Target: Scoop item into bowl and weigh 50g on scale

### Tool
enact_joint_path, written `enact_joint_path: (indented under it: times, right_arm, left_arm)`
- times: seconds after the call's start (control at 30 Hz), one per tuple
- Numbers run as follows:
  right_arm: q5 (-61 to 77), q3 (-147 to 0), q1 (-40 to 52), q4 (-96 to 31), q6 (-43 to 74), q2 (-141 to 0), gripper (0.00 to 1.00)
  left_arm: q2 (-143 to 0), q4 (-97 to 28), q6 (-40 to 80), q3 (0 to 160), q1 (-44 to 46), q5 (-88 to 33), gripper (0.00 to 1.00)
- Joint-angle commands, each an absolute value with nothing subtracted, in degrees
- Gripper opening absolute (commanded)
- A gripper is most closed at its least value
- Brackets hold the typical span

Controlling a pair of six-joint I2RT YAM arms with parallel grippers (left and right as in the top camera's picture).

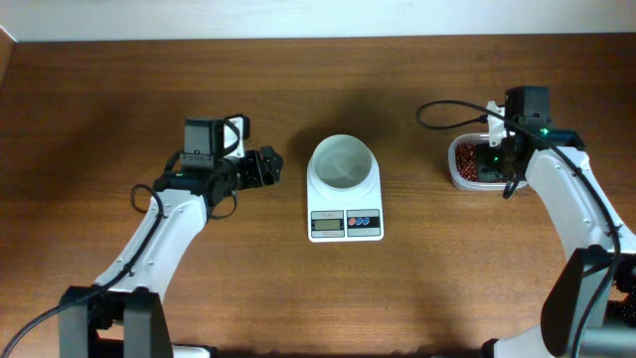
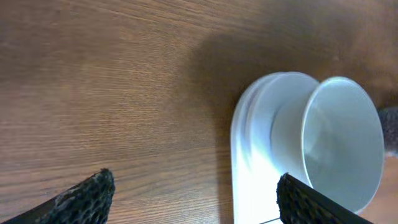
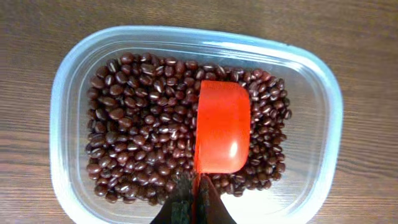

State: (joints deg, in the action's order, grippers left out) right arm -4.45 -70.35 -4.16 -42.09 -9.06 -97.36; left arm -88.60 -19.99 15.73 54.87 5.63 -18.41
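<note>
1. The beans (image 3: pixel 137 124), small, glossy and dark red-brown, lie as a loose layer in a clear rounded-rectangular plastic container (image 3: pixel 62 130) on the right side of the tabletop (image 1: pixel 318 80).
2. An orange-red scoop (image 3: pixel 222 127) rests among the beans in the right half of the container. Its rounded cup points to the far side and its thin handle runs back toward the near rim.
3. The right tool (image 3: pixel 197 202) is fully closed, pinching the scoop's handle between its two dark fingers just above the container's near edge.
4. The bowl (image 1: pixel 343 164), round, white and smooth, stands on the far part of the scale (image 1: pixel 345 199) at the middle of the tabletop, well left of the container. No beans can be seen inside it.
5. The scale is white, with a grey display (image 1: pixel 326 223) on its near panel and three round buttons (image 1: pixel 363 220) just right of it. Any digits or lettering there are too small to read.
6. The left tool (image 1: pixel 276 167) sits just left of the scale and points toward it. Its jaws are spread wide with nothing between them.
7. In the left wrist view its dark, textured fingertips (image 2: pixel 87 196) frame bare wood, with the scale's edge and the bowl ahead.
</note>
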Motion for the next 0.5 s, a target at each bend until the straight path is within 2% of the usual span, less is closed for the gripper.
enact_joint_path:
  times: [0.0, 0.03, 0.1, 0.13, 0.2, 0.27, 0.3, 0.47]
  right_arm:
    - [-0.16, -71.59, -5.98, -42.83, -5.87, -97.76, 0.04]
    - [1.96, -71.59, -6.87, -42.89, -5.91, -97.76, 0.04]
    - [7.18, -71.59, -9.28, -42.92, -6.00, -97.76, 0.04]
    - [8.78, -71.59, -10.09, -42.92, -6.52, -97.76, 0.04]
    - [10.13, -71.59, -10.52, -42.89, -7.01, -97.76, 0.04]
    - [10.15, -71.59, -10.52, -42.96, -6.98, -97.76, 0.04]
    - [10.13, -71.59, -10.52, -43.46, -6.98, -97.76, 0.04]
    - [10.11, -71.59, -10.55, -43.75, -7.01, -97.76, 0.04]
  left_arm:
    - [-87.02, -20.58, 11.64, 55.68, 10.92, -13.54, 0.84]
    - [-87.02, -20.82, 11.64, 55.66, 12.14, -12.21, 0.84]
    - [-87.02, -22.11, 11.68, 55.75, 15.88, -9.56, 0.76]
    - [-87.02, -26.68, 12.38, 57.65, 19.42, -6.33, 0.68]
    - [-87.02, -34.33, 12.78, 62.67, 22.83, -4.01, 0.59]
    - [-87.02, -42.85, 12.75, 70.65, 25.65, -4.23, 0.24]
    - [-87.02, -44.69, 12.75, 72.38, 26.59, -4.25, 0.01]
    - [-87.05, -43.92, 12.69, 72.71, 28.62, -11.66, 0.00]
